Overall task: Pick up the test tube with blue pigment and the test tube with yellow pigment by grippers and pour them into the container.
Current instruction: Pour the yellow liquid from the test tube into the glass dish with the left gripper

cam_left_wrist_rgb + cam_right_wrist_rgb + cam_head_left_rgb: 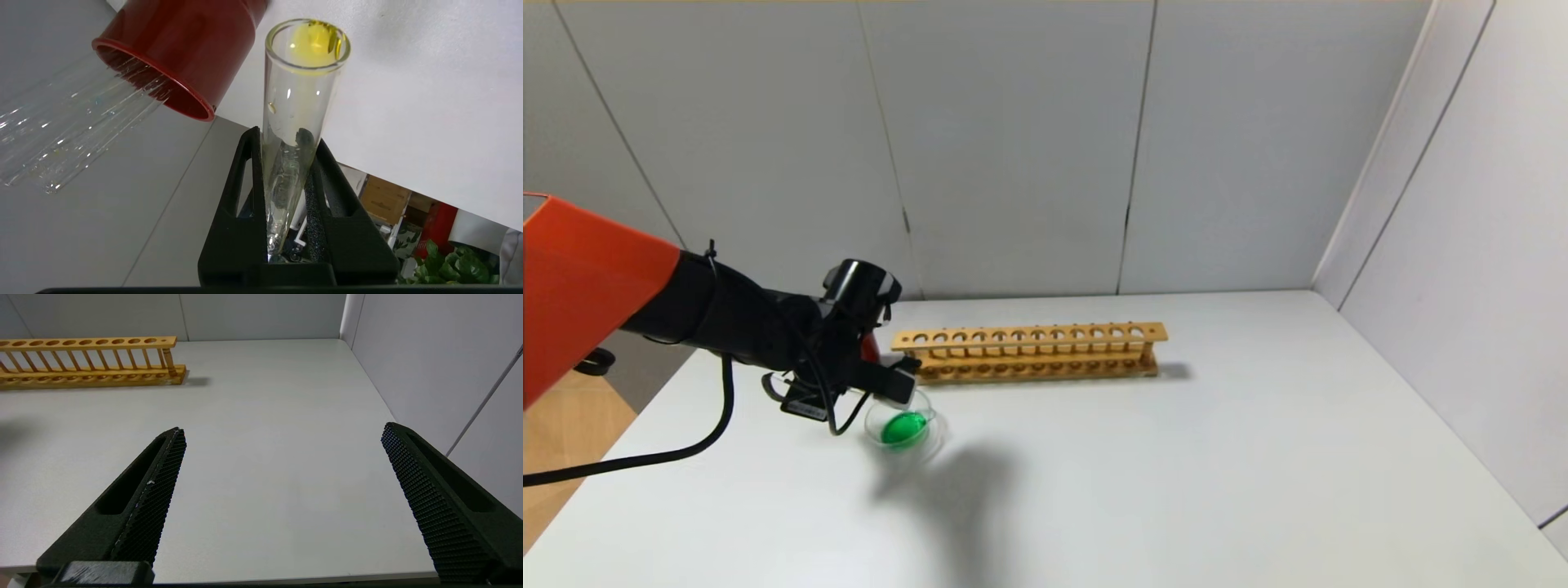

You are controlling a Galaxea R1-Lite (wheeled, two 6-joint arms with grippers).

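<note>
**Yellow tube tipped over the dish**

We see a wooden rack behind the container, which holds green liquid. A red cup is nearby. Our left gripper clamps the test tube with yellow pigment above the dish; our right gripper gapes wide, holding nothing.

- A lab test bench, staged for robot trials.
- A plain white table is boxed in by pale grey panel walls.
- A wooden test tube rack stands near the back.
- A small clear glass dish holds green liquid.
- Past the table edge, the left wrist view shows cardboard boxes and a leafy plant.
</note>
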